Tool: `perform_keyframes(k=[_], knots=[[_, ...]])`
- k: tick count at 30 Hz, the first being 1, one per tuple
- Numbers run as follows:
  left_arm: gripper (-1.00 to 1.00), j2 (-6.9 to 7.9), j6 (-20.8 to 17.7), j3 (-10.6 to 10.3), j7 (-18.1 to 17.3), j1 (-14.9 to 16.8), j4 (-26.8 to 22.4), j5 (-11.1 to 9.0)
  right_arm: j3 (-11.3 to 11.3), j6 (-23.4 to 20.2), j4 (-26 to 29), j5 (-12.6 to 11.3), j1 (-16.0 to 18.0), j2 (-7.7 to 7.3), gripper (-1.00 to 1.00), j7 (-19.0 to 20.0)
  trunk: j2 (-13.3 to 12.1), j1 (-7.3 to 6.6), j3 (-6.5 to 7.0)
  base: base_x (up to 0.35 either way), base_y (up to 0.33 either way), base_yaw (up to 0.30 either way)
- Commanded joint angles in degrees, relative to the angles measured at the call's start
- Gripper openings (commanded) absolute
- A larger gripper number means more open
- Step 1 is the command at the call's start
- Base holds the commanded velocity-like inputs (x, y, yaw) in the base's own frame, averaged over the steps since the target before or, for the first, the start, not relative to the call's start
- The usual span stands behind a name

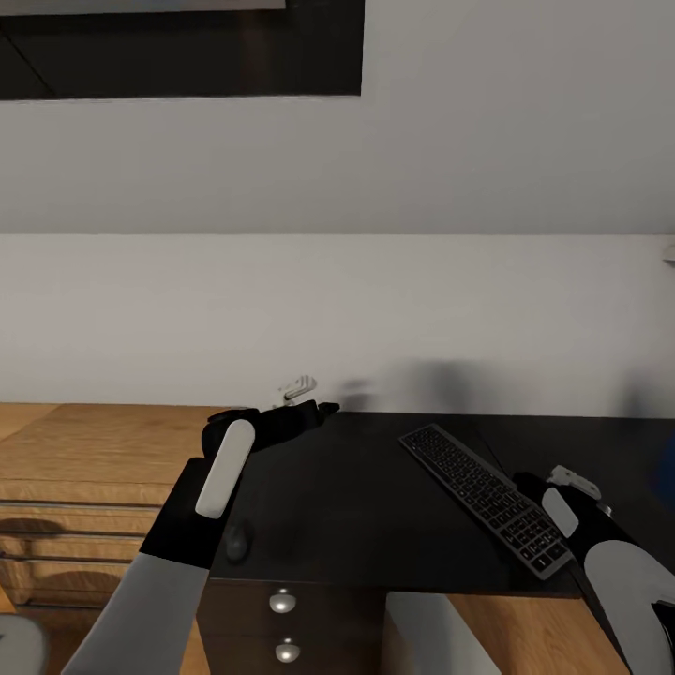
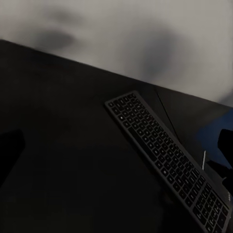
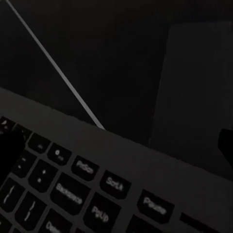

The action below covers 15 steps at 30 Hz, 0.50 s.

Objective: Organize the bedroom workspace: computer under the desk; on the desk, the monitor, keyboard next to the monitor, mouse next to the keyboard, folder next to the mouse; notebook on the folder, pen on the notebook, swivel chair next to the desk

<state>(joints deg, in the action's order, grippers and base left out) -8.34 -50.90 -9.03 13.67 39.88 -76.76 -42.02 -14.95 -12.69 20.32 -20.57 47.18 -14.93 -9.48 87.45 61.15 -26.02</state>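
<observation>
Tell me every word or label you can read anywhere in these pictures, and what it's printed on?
All of the legible text is on keys of the keyboard, in the right wrist view:
"PrtScn"
"ScrLk"
"Pause"
"Backspace"
"PgUp"
Other key legends there are too blurred or cut off to read.
In the head view and the left wrist view the keyboard's keys are too small to read.

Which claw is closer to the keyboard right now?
The right one. The right claw sits right at the near end of the keyboard, while the left claw hovers over the desk toward its back left, well apart from it.
</observation>
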Motion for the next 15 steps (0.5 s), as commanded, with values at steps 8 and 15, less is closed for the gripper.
perform_keyframes(k=[8,15], knots=[[1.00,-0.01,-0.2,0.0,0.6,0.0,-0.1,-0.6,0.0,-0.9,0.1,-0.6,0.0,-0.01,1.00,-0.3,1.6,0.88,-0.79,0.000,0.000,0.000],[1.00,-0.01,-0.2,0.0,0.6,0.0,-0.1,-0.6,0.0,-1.0,0.1,-0.6,0.0,0.05,1.00,-0.4,2.8,1.54,-1.32,0.000,0.000,0.000]])
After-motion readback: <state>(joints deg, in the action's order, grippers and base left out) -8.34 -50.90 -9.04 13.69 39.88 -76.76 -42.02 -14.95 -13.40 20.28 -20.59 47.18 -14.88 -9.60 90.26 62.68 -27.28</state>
